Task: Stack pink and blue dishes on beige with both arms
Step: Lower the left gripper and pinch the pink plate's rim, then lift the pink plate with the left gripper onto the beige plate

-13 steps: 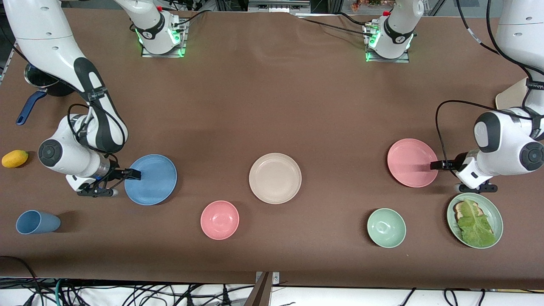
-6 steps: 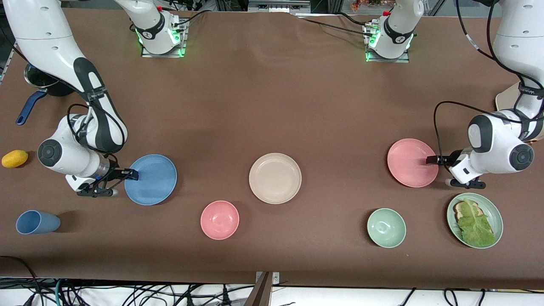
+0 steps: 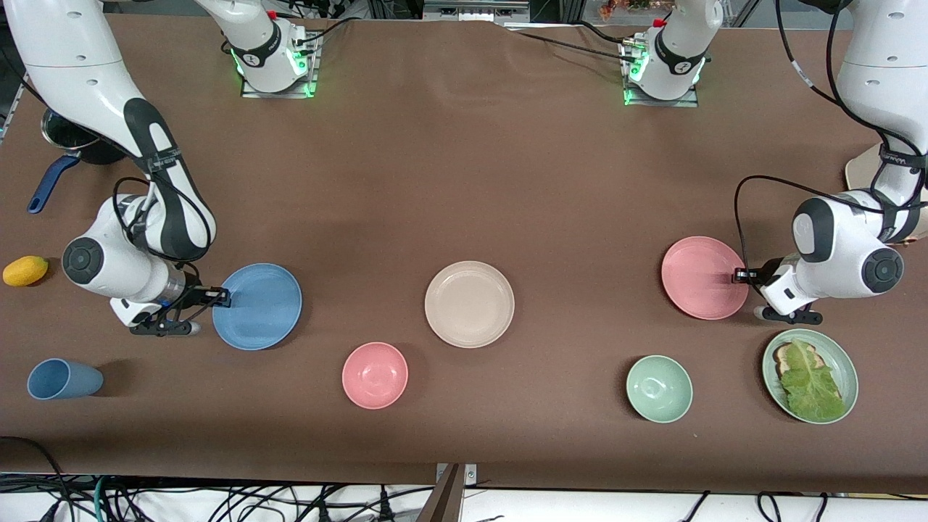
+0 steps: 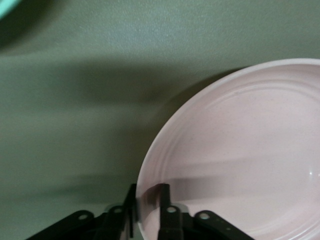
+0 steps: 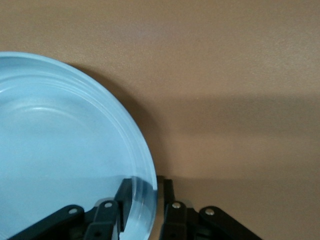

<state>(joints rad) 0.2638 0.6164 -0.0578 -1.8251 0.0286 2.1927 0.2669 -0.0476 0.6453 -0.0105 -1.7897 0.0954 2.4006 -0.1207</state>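
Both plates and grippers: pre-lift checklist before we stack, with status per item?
1. Left gripper fingers straddle the rim of the flat round matte pink plate: ok.
2. Right gripper fingers straddle the rim of the flat round matte blue plate: ok.
3. Both grips fully clamped: not yet.
4. Flat round matte beige plate bare, ready to receive: ok.
5. Both plates flat on the brown table, not yet lifted: ok.

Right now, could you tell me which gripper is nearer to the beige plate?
Right. The right gripper is closing on the blue plate's rim; the left gripper is closing on the pink plate's rim, farther from the beige plate.
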